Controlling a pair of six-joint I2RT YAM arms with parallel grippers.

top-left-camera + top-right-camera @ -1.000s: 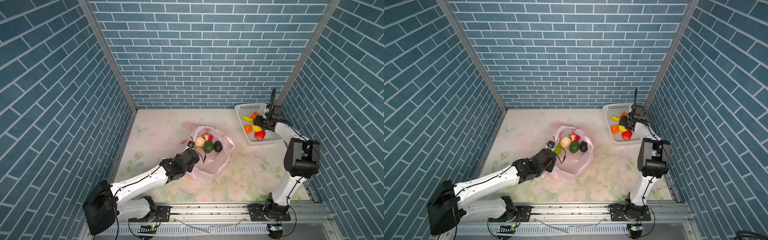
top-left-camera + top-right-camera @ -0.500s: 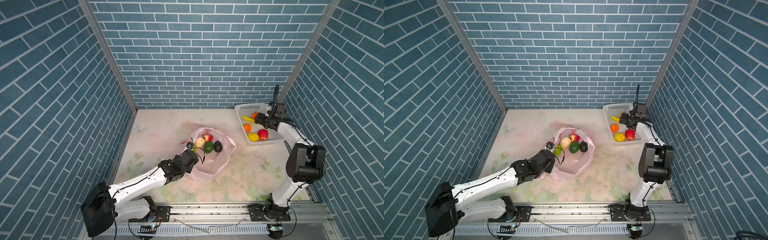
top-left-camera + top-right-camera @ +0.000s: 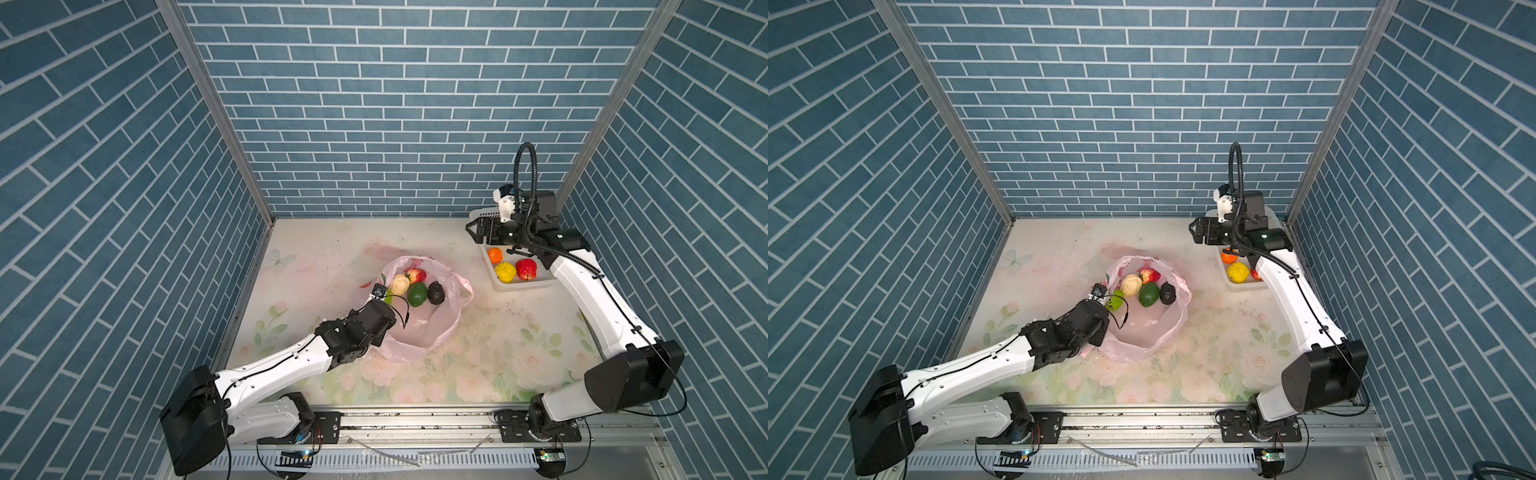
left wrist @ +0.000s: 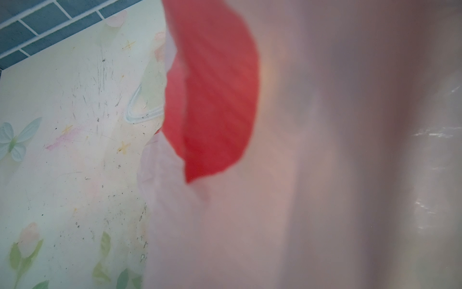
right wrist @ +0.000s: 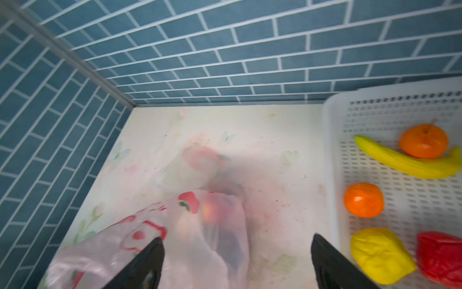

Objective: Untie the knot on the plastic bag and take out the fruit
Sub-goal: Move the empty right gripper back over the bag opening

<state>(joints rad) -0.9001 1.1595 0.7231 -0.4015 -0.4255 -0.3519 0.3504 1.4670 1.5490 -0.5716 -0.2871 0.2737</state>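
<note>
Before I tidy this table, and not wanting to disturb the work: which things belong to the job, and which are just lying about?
Job: plastic bag; cream fruit, mottled red fruit, green fruit, avocado inside it; tangerine, lemon, glossy red fruit, banana in the white basket.
Lying about: nothing.

Both top views look down from high over the front edge of the tabletop (image 3: 311,249), taking in everything. The left wrist camera is right up against the pink plastic bag (image 4: 325,175). The right wrist camera, beside the white basket (image 5: 332,150), faces the bag too.
</note>
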